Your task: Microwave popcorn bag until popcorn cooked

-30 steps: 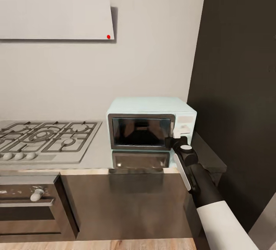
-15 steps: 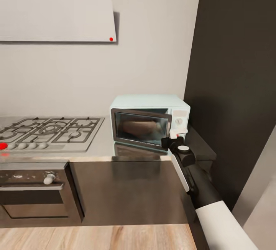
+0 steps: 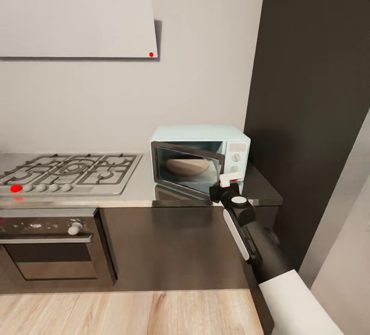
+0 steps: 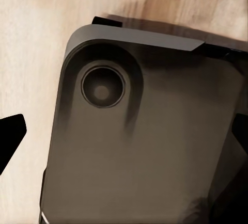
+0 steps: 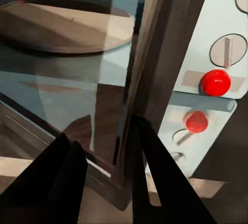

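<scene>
The pale mint-blue microwave (image 3: 205, 135) stands on the grey countertop (image 3: 137, 191) beside the tall dark unit. Its dark glass door (image 3: 187, 169) is swung partly open, hinged on the hob side. My right gripper (image 3: 222, 187) is at the door's free edge, below the knob panel. In the right wrist view, the gripper (image 5: 111, 182) has its two dark fingers (image 5: 57, 182) on either side of the door's edge (image 5: 155, 53), shut on it. A round turntable (image 5: 62, 25) lies inside. The popcorn bag is out of view. My left gripper (image 4: 126, 139) is open over my own base.
A grey gas hob (image 3: 67, 170) with a red light (image 3: 16, 188) lies left of the microwave, above a dark steel oven (image 3: 51, 245). A white hood (image 3: 77, 26) hangs over it. The tall dark unit (image 3: 308, 93) closes the right side. A red knob (image 5: 215, 82) shows on the microwave's panel. The floor (image 4: 36, 38) is wood.
The microwave door has gone from shut to partly open, drawn outward by my right gripper. The head view has pulled back, so more floor and hob show.
</scene>
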